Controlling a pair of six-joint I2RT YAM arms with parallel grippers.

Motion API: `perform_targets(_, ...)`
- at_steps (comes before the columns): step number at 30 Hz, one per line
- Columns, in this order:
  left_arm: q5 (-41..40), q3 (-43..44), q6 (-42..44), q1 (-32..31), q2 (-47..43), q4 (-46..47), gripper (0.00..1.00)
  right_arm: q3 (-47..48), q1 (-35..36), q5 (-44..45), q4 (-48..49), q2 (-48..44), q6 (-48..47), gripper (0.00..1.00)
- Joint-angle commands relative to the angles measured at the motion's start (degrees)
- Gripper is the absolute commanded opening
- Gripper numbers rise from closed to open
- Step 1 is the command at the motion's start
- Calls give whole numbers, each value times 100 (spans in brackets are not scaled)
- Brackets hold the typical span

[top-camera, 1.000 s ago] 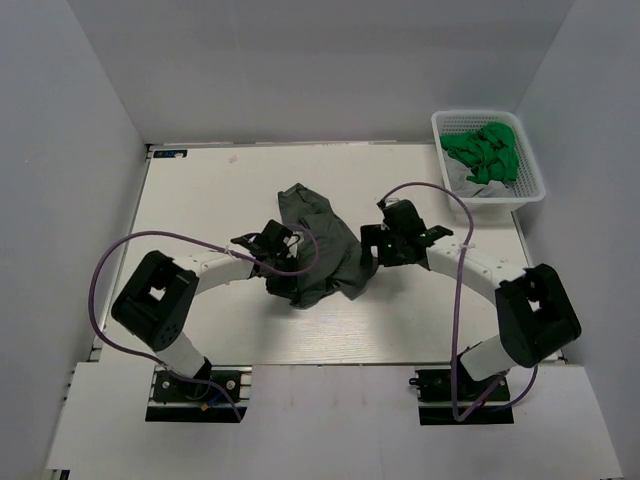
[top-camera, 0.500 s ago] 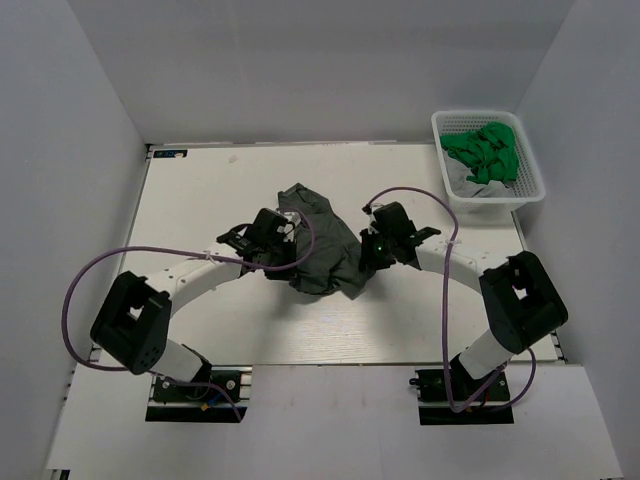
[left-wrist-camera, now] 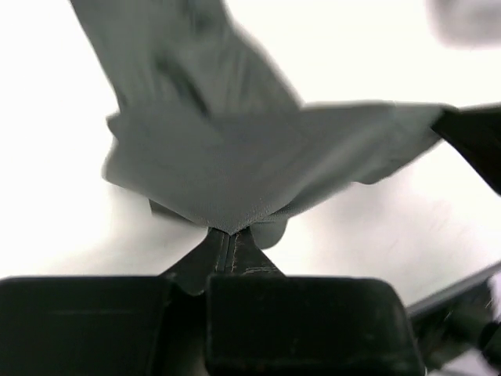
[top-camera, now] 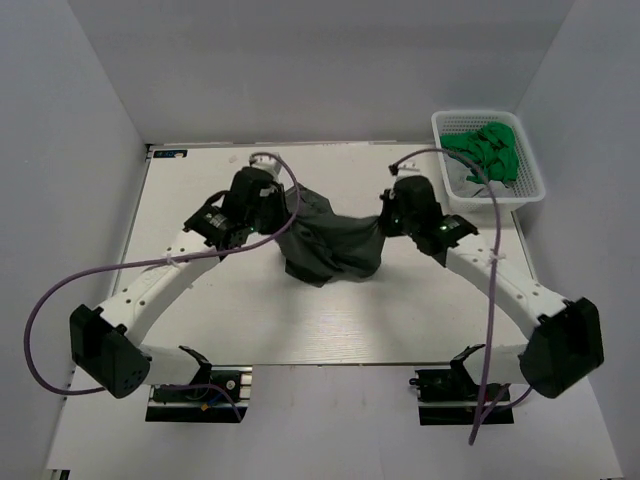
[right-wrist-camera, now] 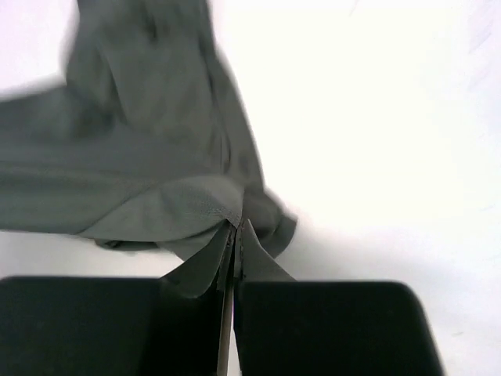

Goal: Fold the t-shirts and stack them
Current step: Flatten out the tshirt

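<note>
Soft charcoal-grey cloth t-shirt [top-camera: 330, 245] pinched tight in left gripper [left-wrist-camera: 227, 235] and right gripper [right-wrist-camera: 235, 227]; just lifted off pale bench [top-camera: 400, 310], stretched apart; no fold yet.

top: overhead, whole table [top-camera: 400, 320] | 2 wrists: close, along jaws | shared: grey t-shirt [top-camera: 335, 250]

Left arm [top-camera: 160, 278]: elbow low and out by the left edge of the table [top-camera: 230, 320], forearm reaching toward the far edge. Left gripper [top-camera: 287, 207] has its jaws closed, pinching a fold of the charcoal t-shirt [top-camera: 330, 245]. Right arm [top-camera: 500, 280] mirrors it: elbow out by the right edge, forearm angled in toward far-centre. Right gripper [top-camera: 386, 222] has its jaws pressed together on another edge of the same shirt. The grippers are well apart, tips pointing at each other.
</note>
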Motion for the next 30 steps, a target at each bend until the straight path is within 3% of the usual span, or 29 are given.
perform_targets(1, -867, 1013, 73, 42, -409, -223, 0, 775, -17, 1134, -291, -619, -246, 0)
perform_targets(9, -1114, 2659, 837, 42, -672, -171, 0, 2138, -8, 1373, -371, -1392, -904, 0)
perform_targets(14, -194, 3424, 1120, 42, -1068, 57, 0, 3278, 10, 415, -371, -1656, -1563, 0)
perform_targets(23, 1811, 4478, 1226, 42, -1578, 190, 0, 4274, -8, -798, -230, -2271, -1784, 0)
perform_targets(25, 1997, 4628, 1225, 42, -1578, 190, 0, 4441, 1, -1149, -213, -2377, -2012, 0)
perform_targets(30, 1603, 5050, 1225, 95, -1438, 137, 0, 4749, -8, -1001, -151, -2377, -2092, 0)
